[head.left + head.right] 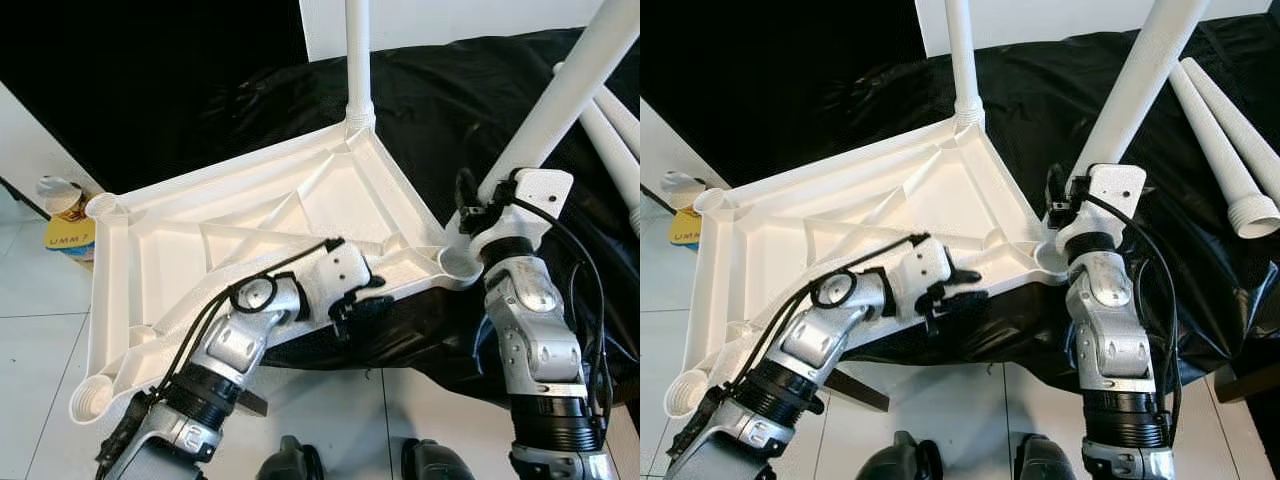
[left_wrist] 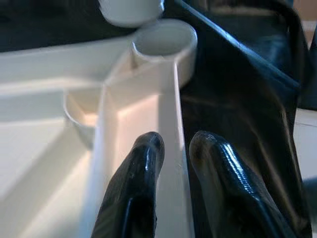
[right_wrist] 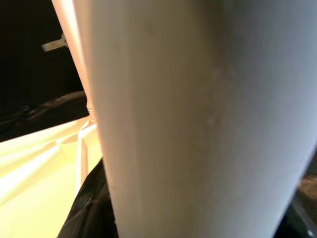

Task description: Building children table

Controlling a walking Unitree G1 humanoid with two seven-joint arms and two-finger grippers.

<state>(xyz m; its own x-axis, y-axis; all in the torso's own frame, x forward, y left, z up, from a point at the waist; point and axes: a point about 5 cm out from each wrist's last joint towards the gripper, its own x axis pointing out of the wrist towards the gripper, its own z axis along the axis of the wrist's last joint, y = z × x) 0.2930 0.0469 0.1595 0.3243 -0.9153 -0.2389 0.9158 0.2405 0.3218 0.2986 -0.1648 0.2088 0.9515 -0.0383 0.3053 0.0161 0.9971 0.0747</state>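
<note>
Feet of the robot show at the bottom of the head views, on pale floor tiles (image 1: 20,340), and just above them the two silver arms reach forward. Left gripper (image 1: 352,303) sits at the near edge of the upturned white tabletop (image 1: 250,235); in its wrist view the two black fingers (image 2: 133,193) stand open over the raised rim wall, one inside and one outside, perhaps for a bracing hold to keep the top from sliding while a leg goes in. Right gripper (image 1: 478,208) holds a white leg (image 1: 560,95) low on its shaft, tilted away to the right, with the leg's end hovering just above the open corner socket (image 1: 457,266); I cannot tell how its jaws stand around the leg, though the leg plainly hangs from that hand. The tabletop lies underside up on a black sheet (image 1: 470,90), ribs and sockets exposed, presumably so legs can be pushed down into the corners. At the far corner one fitted leg (image 1: 359,60) already stands upright. Two spare legs (image 1: 1225,140) lie side by side on the sheet, far right. The near-left socket (image 1: 92,398) and far-left socket (image 1: 103,206) are empty, and a small yellow container (image 1: 70,228) stands on the floor beyond the left edge.
</note>
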